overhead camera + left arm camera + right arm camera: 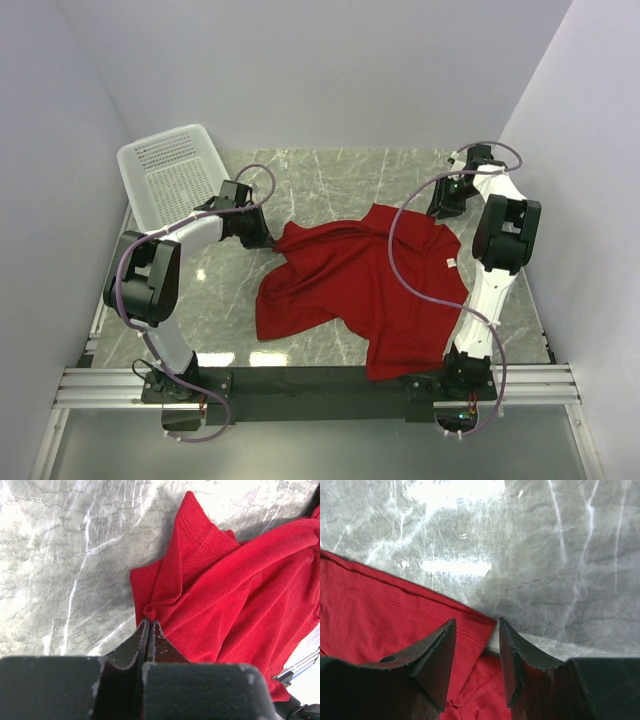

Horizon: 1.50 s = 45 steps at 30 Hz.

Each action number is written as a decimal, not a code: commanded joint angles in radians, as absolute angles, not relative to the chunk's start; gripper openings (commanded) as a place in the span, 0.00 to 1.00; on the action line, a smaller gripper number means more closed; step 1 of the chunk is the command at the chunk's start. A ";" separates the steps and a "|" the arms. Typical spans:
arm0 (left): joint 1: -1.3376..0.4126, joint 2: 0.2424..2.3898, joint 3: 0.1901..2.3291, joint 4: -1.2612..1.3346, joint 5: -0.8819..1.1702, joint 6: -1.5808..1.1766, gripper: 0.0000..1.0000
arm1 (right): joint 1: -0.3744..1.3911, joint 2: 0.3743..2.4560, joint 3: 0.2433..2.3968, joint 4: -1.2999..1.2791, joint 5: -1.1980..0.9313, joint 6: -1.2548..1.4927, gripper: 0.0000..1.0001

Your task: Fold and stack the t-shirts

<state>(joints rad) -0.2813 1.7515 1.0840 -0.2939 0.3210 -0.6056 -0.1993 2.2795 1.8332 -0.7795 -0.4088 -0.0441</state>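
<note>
One red t-shirt (350,290) lies crumpled on the marble table (330,170), its small white label (451,263) showing at the right. At the shirt's left tip, my left gripper (264,240) is shut. In the left wrist view its fingertips (148,623) pinch a bunched fold of the red t-shirt (225,590). Over the shirt's far right corner, my right gripper (446,208) stands open. The right wrist view shows that gripper (476,621) straddling the hemmed corner of the t-shirt (395,610), with fabric between the jaws but not clamped.
A white mesh basket (170,175) leans at the back left, close behind the left arm. Grey walls close in the table on three sides. A black rail (320,382) with both arm bases runs along the near edge.
</note>
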 commanded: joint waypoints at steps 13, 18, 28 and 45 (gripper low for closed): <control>-0.288 1.761 1.129 -0.275 0.341 -0.607 0.00 | -0.150 2.298 1.830 -0.773 -0.265 -0.009 0.42; -0.290 1.763 1.137 -0.278 0.341 -0.607 0.01 | -0.149 2.301 1.821 -0.775 -0.267 -0.005 0.27; -0.290 1.778 1.227 -0.298 0.321 -0.609 0.01 | -0.153 2.205 1.848 -0.766 -0.376 -0.037 0.00; -0.287 1.683 1.474 -0.244 0.216 -0.542 0.01 | -0.147 1.571 1.937 -0.753 -0.500 -0.187 0.00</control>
<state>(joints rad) -0.2852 1.7725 1.4101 -0.2974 0.2565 -0.5842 -0.1547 1.6260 1.8389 -0.7464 -0.4984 -0.1551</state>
